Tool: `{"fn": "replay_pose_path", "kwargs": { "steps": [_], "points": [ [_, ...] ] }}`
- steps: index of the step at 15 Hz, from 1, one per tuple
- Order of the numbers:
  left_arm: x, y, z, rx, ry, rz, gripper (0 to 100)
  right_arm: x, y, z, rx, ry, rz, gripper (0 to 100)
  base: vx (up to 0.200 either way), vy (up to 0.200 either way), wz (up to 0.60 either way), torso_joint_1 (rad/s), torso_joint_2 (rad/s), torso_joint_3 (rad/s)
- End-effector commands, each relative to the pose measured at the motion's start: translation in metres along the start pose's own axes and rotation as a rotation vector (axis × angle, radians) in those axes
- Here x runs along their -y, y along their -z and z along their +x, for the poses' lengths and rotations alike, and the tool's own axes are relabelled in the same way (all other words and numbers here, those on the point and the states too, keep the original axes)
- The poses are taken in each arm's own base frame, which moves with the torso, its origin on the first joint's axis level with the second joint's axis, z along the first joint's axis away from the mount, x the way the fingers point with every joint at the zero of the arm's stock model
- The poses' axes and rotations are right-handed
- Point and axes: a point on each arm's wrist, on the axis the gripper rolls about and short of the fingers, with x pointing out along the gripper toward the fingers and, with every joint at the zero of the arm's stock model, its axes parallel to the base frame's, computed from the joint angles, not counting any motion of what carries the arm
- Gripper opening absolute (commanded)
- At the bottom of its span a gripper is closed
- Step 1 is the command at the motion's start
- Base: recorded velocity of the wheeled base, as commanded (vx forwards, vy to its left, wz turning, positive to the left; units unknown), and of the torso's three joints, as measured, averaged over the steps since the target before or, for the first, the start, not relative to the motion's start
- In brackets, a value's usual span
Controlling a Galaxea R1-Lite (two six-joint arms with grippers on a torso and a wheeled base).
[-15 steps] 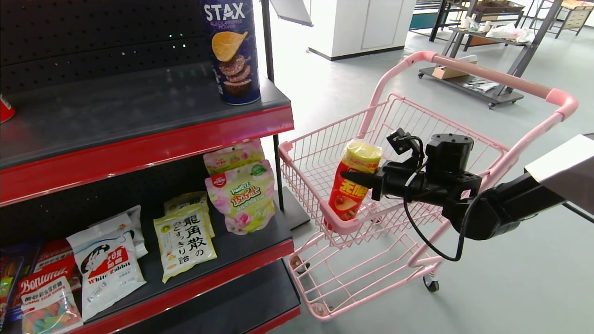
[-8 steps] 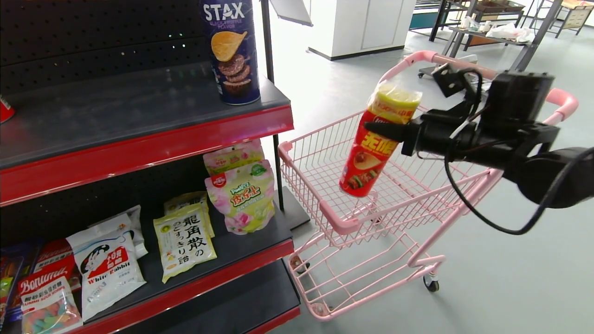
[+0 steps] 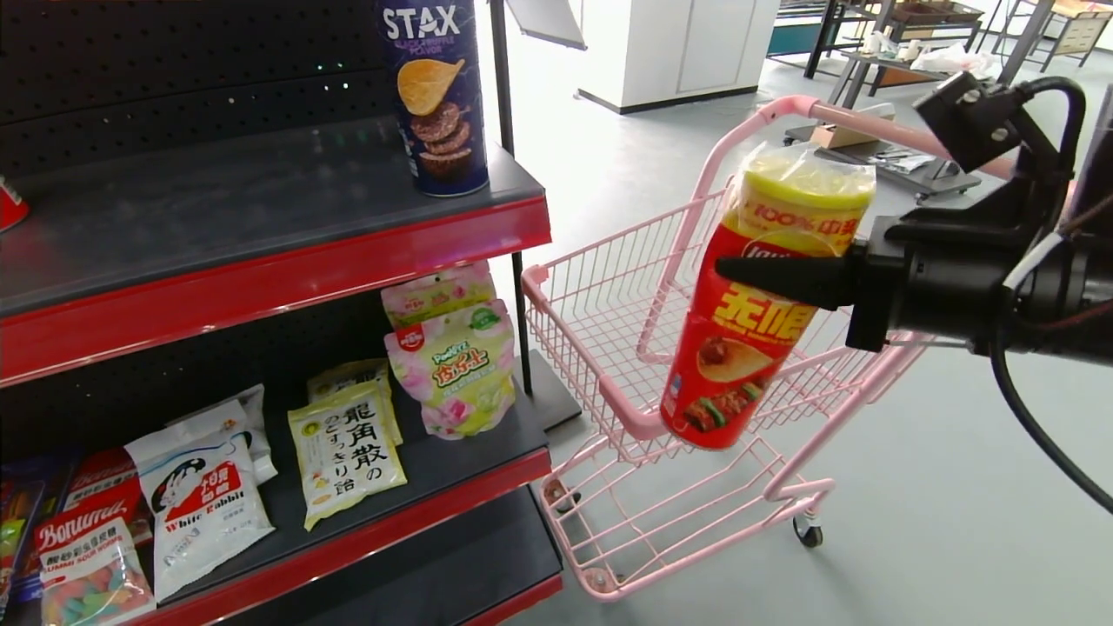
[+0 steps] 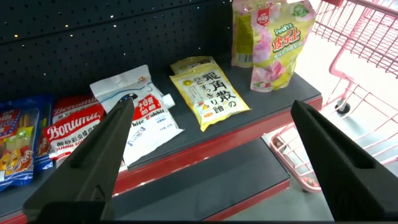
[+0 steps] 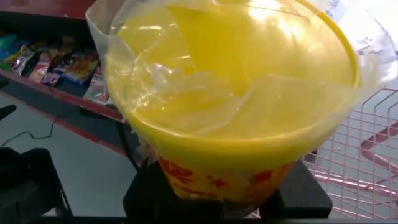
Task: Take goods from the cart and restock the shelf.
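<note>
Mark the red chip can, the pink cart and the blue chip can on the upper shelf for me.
red chip can (image 3: pixel 739 365), head view, on the lower half of its red side.
pink cart (image 3: pixel 628 417), head view, on its front rim.
blue chip can (image 3: pixel 435 96), head view, on the middle of its printed side.

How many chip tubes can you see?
2. A blue tube stands on the top shelf. A red tube is held in the right tool, by the cart. A red bit at the shelf's left edge may be another.
</note>
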Motion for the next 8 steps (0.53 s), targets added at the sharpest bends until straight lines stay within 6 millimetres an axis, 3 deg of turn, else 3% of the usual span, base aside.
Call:
{"fn": "replay_pose_path", "kwargs": {
  "steps": [1, 4, 8],
  "points": [
    [0.000, 0.000, 0.000, -0.001, -0.001, 0.000, 100, -0.033, 0.001, -0.004, 0.003, -0.116, -0.019, 0, 0.000, 0.000, 0.00, 0.000, 0.00, 0.000],
    [0.000, 0.000, 0.000, -0.001, -0.001, 0.002, 100, -0.028, 0.007, 0.003, -0.022, -0.054, -0.010, 0, 0.000, 0.000, 0.00, 0.000, 0.00, 0.000],
    [0.000, 0.000, 0.000, -0.001, -0.001, 0.002, 100, -0.028, 0.013, -0.008, -0.028, -0.044, -0.010, 0, 0.000, 0.000, 0.00, 0.001, -0.01, -0.012]
  ]
}}
